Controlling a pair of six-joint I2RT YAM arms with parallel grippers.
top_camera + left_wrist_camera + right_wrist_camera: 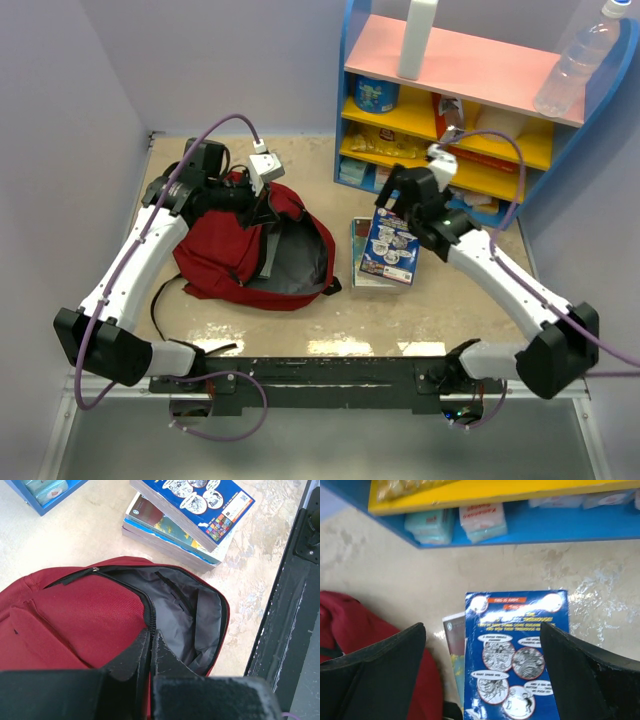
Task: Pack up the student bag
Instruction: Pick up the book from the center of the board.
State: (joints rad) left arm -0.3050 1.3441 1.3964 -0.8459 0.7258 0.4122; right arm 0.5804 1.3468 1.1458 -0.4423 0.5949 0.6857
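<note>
Fingers of the left gripper (151,634) pinch tight on the student bag (215,262) at its zip rim, left of centre. It lies lengthwise left-right, mouth gaping right, dark red, grey lining showing. Right gripper (481,630) spread wide above a blue book (515,655).

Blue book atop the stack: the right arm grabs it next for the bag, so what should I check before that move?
1. Mouth of the student bag open, grey lining showing: ok.
2. The left gripper has its jaws pinched on the bag's zipper edge: ok.
3. The right gripper has its jaws open, above the blue book: ok.
4. Blue book topmost on the stack, nothing on it: ok.
5. Right jaws low enough to grip the book: not yet.
</note>
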